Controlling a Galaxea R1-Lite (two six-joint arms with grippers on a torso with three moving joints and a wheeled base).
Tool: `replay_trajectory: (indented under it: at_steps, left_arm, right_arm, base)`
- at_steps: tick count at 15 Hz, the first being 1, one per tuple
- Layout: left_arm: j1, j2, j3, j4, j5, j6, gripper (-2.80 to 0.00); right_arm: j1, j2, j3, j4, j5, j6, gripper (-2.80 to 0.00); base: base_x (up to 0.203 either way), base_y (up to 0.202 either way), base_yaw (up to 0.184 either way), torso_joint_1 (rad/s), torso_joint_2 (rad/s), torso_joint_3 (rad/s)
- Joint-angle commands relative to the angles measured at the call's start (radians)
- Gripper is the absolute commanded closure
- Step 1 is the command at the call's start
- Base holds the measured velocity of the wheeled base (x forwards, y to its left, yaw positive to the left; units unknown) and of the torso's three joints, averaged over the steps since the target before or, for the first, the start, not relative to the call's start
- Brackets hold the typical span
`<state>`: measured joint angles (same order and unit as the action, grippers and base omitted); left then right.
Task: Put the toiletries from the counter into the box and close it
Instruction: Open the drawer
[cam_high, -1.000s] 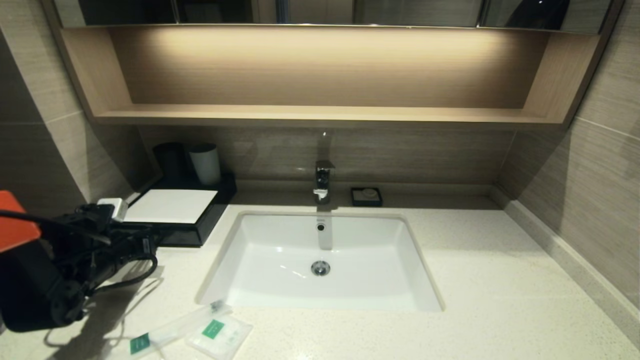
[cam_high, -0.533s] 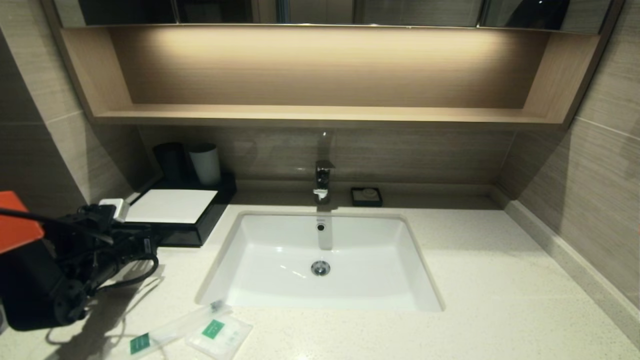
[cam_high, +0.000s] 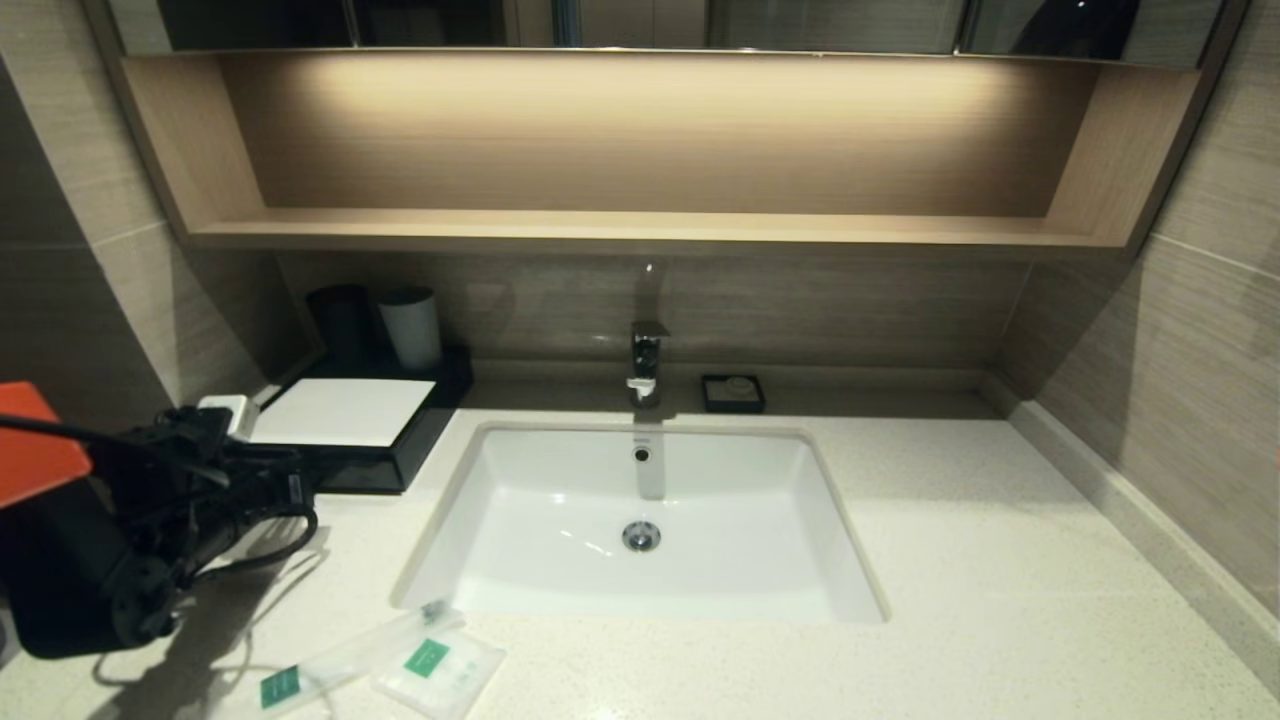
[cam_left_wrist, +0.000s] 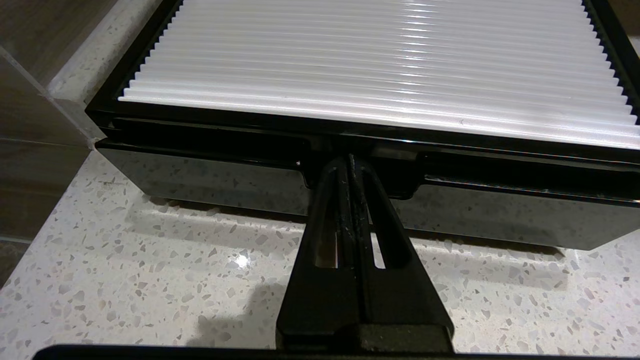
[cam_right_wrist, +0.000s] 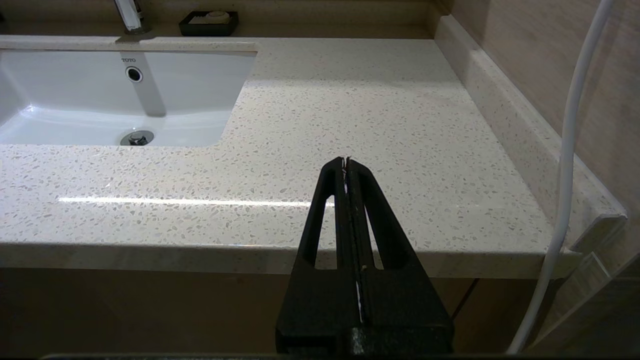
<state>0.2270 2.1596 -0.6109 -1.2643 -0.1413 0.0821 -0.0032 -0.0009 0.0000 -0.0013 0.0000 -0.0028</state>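
Left end effector (cam_left_wrist: 348, 161) closed at box (cam_left_wrist: 210, 175) front, sink (cam_high: 520, 500) beside

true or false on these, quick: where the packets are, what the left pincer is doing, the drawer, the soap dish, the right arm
1. Both toiletries lie on the counter in front of the sink. True.
2. The left pincer is open around a packet. False: it is shut, holding nothing, with its tips at the centre notch of the box drawer front.
3. The drawer is pulled fully out. False: it looks closed or very nearly so.
4. The soap dish sits beside the faucet, behind the sink. True.
5. The right pincer is shut, off the near counter edge. True.
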Motion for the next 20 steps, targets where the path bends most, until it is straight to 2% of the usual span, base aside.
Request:
replay_trajectory:
  at_steps: [1,20]
  left_arm:
    - [0.0,0.011,-0.012,-0.009,-0.001,0.001,0.0]
    - [-0.009,0.039,-0.038,-0.009,0.002,-0.004,0.0]
  right_arm:
    - [0.0,0.001,0.002,0.0,0.0,0.0,0.0]
    - [0.0,0.001,0.002,0.0,0.0,0.0,0.0]
  base:
    - [0.0,0.0,0.0,0.0,0.0,0.0]
    - [0.0,0.0,0.0,0.0,0.0,0.0]
